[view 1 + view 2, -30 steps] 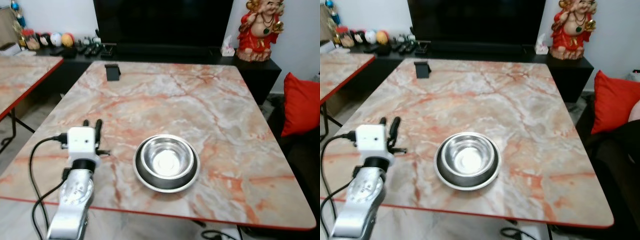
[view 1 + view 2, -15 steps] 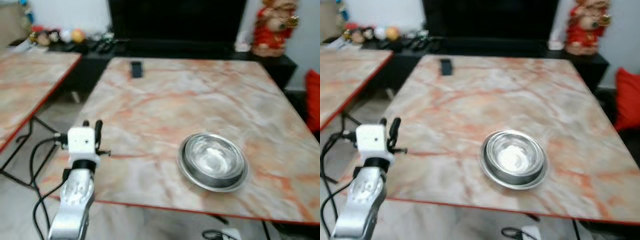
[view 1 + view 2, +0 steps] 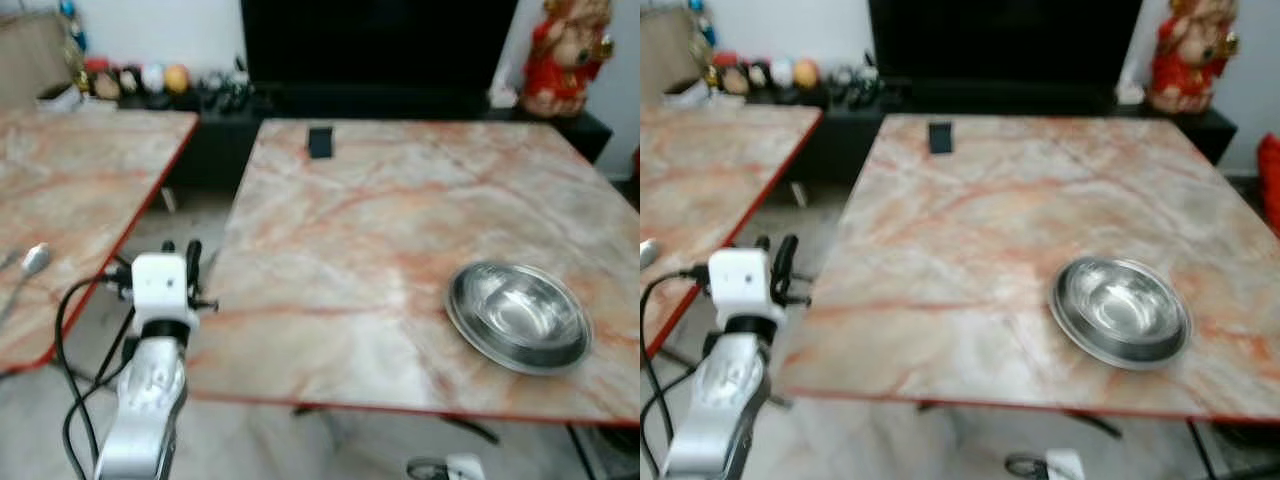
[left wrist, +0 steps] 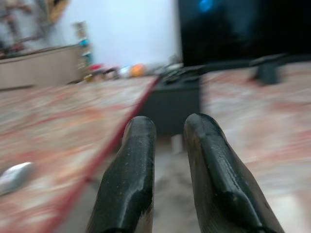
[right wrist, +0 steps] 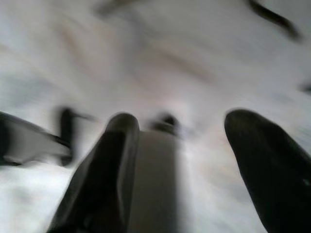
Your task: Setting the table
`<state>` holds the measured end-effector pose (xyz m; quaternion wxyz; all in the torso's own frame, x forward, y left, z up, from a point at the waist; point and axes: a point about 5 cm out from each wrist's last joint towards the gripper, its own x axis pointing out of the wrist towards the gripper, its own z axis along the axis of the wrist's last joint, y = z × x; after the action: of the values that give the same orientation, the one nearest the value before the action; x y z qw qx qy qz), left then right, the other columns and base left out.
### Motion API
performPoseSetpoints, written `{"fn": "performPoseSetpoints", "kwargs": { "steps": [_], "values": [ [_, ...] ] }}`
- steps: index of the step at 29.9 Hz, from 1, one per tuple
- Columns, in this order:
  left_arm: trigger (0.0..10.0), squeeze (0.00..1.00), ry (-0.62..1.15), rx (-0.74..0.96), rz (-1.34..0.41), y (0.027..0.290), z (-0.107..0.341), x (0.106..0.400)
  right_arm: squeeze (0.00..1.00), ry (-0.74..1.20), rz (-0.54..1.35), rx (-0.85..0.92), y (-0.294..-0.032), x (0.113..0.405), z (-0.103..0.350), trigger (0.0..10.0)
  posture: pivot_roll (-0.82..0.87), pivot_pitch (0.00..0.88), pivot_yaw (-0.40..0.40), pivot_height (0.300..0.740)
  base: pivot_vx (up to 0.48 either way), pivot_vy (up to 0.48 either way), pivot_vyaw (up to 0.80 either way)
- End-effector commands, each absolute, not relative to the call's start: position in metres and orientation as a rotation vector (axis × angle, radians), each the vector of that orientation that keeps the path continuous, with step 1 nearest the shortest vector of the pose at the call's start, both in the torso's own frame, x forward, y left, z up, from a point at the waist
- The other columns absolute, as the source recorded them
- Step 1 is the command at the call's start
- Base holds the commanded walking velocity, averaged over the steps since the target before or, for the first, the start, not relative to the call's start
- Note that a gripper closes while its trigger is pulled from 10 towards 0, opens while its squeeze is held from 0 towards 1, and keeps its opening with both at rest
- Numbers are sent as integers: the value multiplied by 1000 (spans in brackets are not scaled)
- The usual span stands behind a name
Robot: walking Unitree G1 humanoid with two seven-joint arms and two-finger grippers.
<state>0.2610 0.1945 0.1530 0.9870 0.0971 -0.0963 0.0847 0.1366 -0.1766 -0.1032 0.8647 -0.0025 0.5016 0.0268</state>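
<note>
A steel bowl (image 3: 518, 317) sits on the marble table (image 3: 380, 220) near its front edge, to my right. On a second marble table (image 3: 70, 190) to my left lies a spoon (image 3: 30, 262), blurred, also in the left wrist view as the spoon (image 4: 14, 177). My left gripper (image 3: 180, 250) is raised over the gap between the two tables, its fingers (image 4: 138, 160) a narrow gap apart with nothing between them. My right gripper (image 5: 187, 145) hangs over the pale floor, fingers wide apart and empty.
A small black object (image 3: 320, 142) stands at the far side of the table. Behind it are a dark TV (image 3: 380, 40) on a low black cabinet, a red figurine (image 3: 565, 55), and small items (image 3: 150, 80). A white thing (image 3: 460, 466) lies on the floor.
The camera has swung left: the bowl now sits far right in the picture and the second table with the spoon has come into view. The left arm has swung with the camera.
</note>
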Motion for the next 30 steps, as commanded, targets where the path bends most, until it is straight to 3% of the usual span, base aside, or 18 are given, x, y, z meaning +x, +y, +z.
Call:
{"fn": "performPoseSetpoints", "kwargs": {
  "steps": [1,17,30],
  "values": [
    [10000,0,-209,199,135,188,156,263,0,1051,46,-18,-183,135,-103,10000,28,0,-2,740,0,274,0],
    [10000,0,59,202,6,188,97,252,0,1051,46,-17,-182,135,-103,10000,26,0,2,740,0,34,0],
    [10000,0,377,232,-60,211,23,218,0,1051,45,-18,-183,135,-103,10000,21,0,5,740,0,0,0]
  ]
}}
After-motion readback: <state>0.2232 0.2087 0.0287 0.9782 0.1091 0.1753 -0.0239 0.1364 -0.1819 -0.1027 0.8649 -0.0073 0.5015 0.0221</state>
